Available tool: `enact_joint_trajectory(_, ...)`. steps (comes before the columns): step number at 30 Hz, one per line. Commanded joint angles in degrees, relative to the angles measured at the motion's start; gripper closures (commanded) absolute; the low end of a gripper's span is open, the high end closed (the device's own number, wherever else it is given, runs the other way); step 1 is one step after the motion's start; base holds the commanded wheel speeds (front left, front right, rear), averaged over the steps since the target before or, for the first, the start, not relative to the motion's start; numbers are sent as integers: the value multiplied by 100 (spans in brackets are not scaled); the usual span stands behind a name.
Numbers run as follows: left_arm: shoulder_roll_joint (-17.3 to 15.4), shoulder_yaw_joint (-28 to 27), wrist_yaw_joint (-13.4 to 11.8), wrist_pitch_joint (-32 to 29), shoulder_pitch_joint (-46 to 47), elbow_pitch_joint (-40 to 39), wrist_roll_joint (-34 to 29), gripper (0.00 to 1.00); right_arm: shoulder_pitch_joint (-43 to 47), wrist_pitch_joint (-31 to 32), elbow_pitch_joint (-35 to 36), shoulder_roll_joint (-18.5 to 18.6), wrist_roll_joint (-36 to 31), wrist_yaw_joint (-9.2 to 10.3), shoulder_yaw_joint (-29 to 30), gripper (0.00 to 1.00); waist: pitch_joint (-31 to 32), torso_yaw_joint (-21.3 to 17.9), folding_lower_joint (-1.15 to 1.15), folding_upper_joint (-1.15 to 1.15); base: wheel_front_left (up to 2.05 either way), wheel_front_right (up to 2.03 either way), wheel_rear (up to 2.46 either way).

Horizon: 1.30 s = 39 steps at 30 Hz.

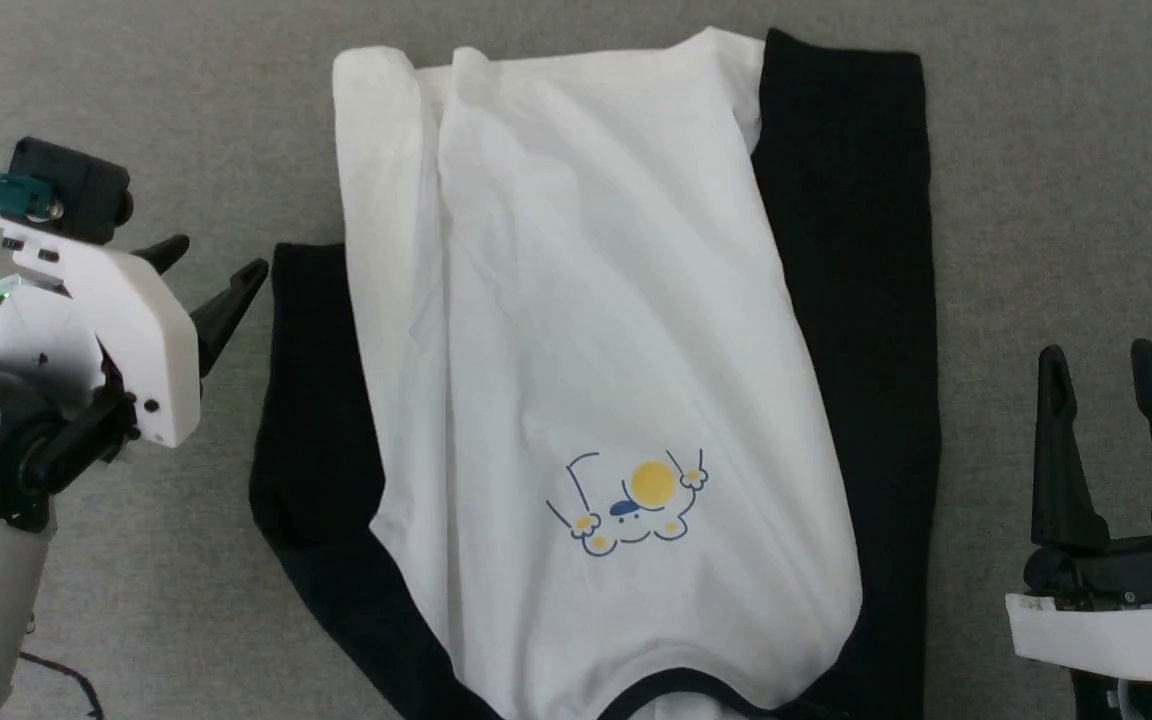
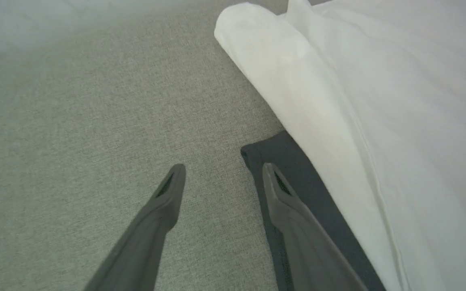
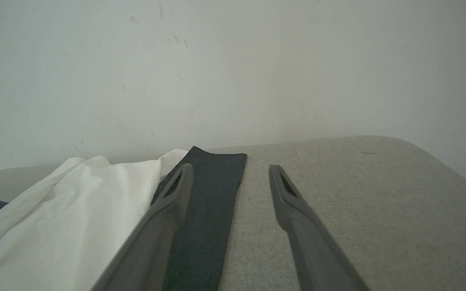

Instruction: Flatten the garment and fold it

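You have the garment (image 1: 596,330) spread across the middle of the head view on a grey fabric-covered surface (image 1: 1056,150). Its black neckband (image 1: 676,685) is at the bottom edge of the frame and its hem is at the top. The white body runs the full height of the picture. Its left edge is rolled over on itself at the upper left, and soft creases run lengthwise beside that roll. A small yellow and blue print (image 1: 631,505) sits low on the white panel.

One black sleeve (image 1: 856,300) lies long and straight along the right side of the white body, reaching up to the top. The other black sleeve (image 1: 311,420) shows at the middle and lower left and ends about a third of the way down the frame.

Your left gripper (image 1: 219,255) is at the left middle of the head view, empty and with its fingers apart. They point right toward the upper end of the shorter sleeve. In the left wrist view that gripper (image 2: 223,165) has one finger over bare grey fabric and the other over the corner of the black sleeve (image 2: 297,169). You cannot tell there whether it touches the cloth. The white roll (image 2: 281,68) fills the upper right of that frame.

Your right gripper (image 1: 1097,350) is at the lower right of the head view, fingers spread and pointing up. It holds nothing and is clear of the long sleeve. In the right wrist view (image 3: 231,165) one finger crosses in front of the black sleeve (image 3: 212,190) and the other is over bare surface, with a pale wall (image 3: 233,60) behind.
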<state>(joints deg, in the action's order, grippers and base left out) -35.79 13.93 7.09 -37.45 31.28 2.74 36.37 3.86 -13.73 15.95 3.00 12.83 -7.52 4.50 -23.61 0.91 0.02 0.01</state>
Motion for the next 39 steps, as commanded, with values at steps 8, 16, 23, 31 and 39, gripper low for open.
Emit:
enact_joint_trajectory(8, -7, 0, 38, -341, 128, 8, 632, 0, -118, -9, 16, -13, -28, 3, 61, 0, -422, -184, -2, -1, 0, 0, 0)
enact_joint_trajectory(16, 6, -5, -25, -612, 38, 65, 912, 0, -227, 49, 16, -13, -30, 3, 60, 0, -589, -203, -2, -1, 0, 0, 0)
enact_joint_trajectory(23, 70, -81, -68, -793, -62, 42, 1314, 100, -296, 70, -13, -13, -24, 3, 115, 0, -685, -251, -2, -1, 0, 0, 0)
enact_joint_trajectory(31, 171, -373, -22, 193, -5, 162, 1232, 100, -312, 41, -194, -13, 70, 3, 149, 0, -402, -240, -2, -1, 0, 0, 0)
enact_joint_trajectory(39, -5, -941, -32, 1064, -597, 113, 1245, 100, -132, -28, -469, -13, 226, 3, 132, 0, 372, -162, -2, -1, 0, 0, 0)
